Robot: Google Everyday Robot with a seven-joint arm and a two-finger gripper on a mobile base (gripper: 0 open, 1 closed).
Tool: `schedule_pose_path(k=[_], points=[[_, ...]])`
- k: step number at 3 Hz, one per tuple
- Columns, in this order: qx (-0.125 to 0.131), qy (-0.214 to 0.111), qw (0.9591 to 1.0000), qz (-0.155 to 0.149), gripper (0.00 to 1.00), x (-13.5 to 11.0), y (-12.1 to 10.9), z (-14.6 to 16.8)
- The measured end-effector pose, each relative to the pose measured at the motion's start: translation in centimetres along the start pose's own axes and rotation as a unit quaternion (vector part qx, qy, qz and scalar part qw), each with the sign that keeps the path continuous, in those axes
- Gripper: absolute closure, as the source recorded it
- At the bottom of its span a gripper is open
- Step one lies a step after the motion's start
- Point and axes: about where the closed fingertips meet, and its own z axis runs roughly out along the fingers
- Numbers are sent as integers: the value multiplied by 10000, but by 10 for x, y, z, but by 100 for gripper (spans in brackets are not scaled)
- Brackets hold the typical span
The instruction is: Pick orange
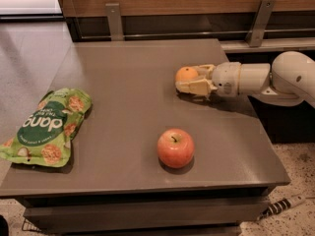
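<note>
The orange (186, 73) is small and round and sits on the grey table (128, 107) at its right side, toward the back. My gripper (190, 78) reaches in from the right on a white arm (290, 77). Its cream fingers (196, 87) lie on both sides of the orange, one in front and one behind, and close against it. The orange rests low at the table surface.
A red-pink apple (175, 147) with a stem stands near the table's front edge. A green snack bag (47, 127) lies at the left edge. A wooden wall with metal brackets (114, 21) runs behind. A power strip (285, 204) lies on the floor at the right.
</note>
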Motion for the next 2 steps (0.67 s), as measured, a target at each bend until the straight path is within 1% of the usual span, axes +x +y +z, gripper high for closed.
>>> schedule_pose_path(k=[1,2], points=[[-2,62,9997,-240,100,-29,7,-8],[78,120,9976,-675,100,-77,17,-22]])
